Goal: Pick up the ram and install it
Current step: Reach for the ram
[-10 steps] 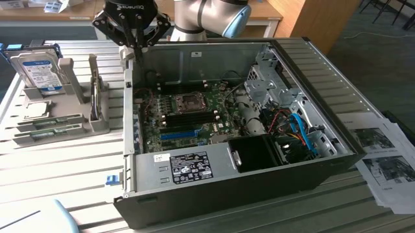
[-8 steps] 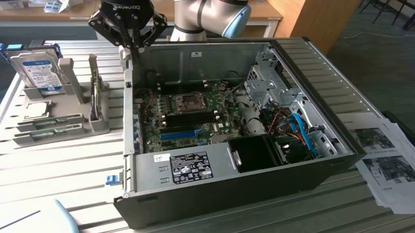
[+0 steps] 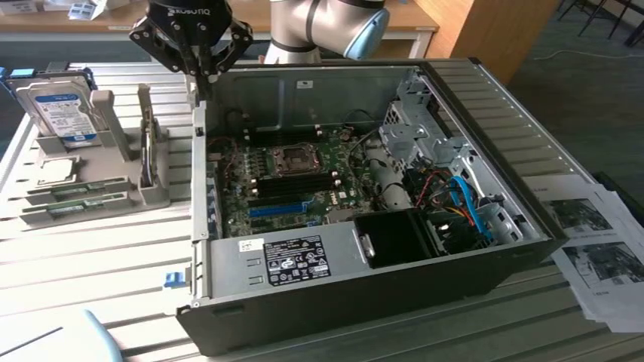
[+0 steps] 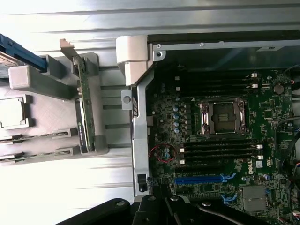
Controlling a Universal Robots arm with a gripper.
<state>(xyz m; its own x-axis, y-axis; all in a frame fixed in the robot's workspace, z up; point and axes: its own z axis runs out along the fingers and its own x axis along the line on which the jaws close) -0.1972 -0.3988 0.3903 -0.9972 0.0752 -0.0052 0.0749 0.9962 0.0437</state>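
Two ram sticks (image 3: 78, 189) lie edge-up in the slots of a grey holder (image 3: 60, 215) on the table, at the exterior view's left; in the wrist view they are thin green strips (image 4: 28, 139). My gripper (image 3: 200, 89) hangs shut with nothing in it above the left wall of the open computer case (image 3: 201, 249), up and to the right of the ram and apart from it. Its black fingers (image 4: 161, 206) meet at the wrist view's edge. Black memory slots (image 4: 220, 150) flank the CPU socket (image 4: 222, 117) on the motherboard.
The holder also carries a hard drive (image 3: 62, 105), a CPU (image 3: 56, 170) and an upright expansion card (image 3: 149, 151). A blue slot strip (image 3: 277, 209), cables and a drive cage (image 3: 418, 128) fill the case. Printed sheets (image 3: 593, 241) lie at the exterior view's right.
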